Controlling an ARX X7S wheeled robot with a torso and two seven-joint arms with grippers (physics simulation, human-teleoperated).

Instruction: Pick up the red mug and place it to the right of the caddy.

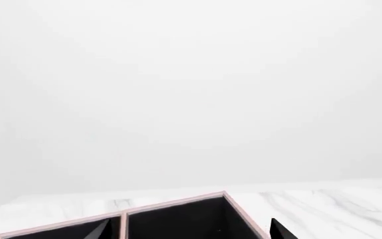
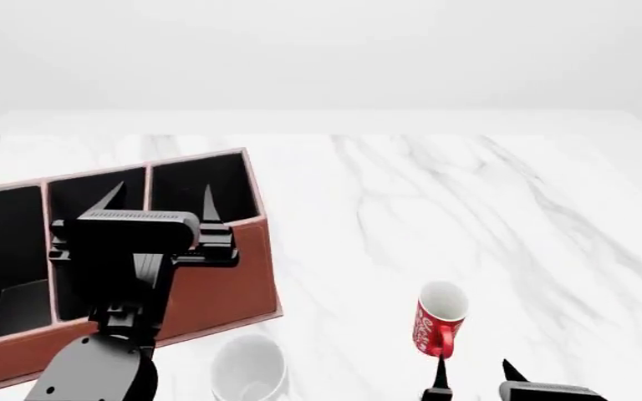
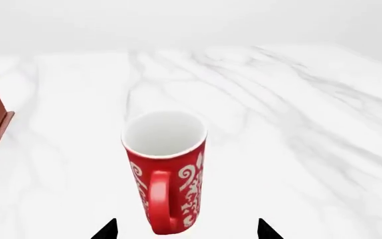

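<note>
Right tool (image 3: 185, 230) open just in front of the upright mug (image 2: 440, 320), near the surface's (image 2: 544, 217) front edge

Mug looks rigid, light, glazed and likely slippery; handle faces the tool, so clamp the body below the rim; caddy (image 2: 215, 292) well to its left; left tool (image 2: 156, 206) open over the caddy

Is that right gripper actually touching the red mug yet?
Apart. In the right wrist view, the red mug stands between the open right gripper fingertips, with bare tabletop visible either side.
</note>
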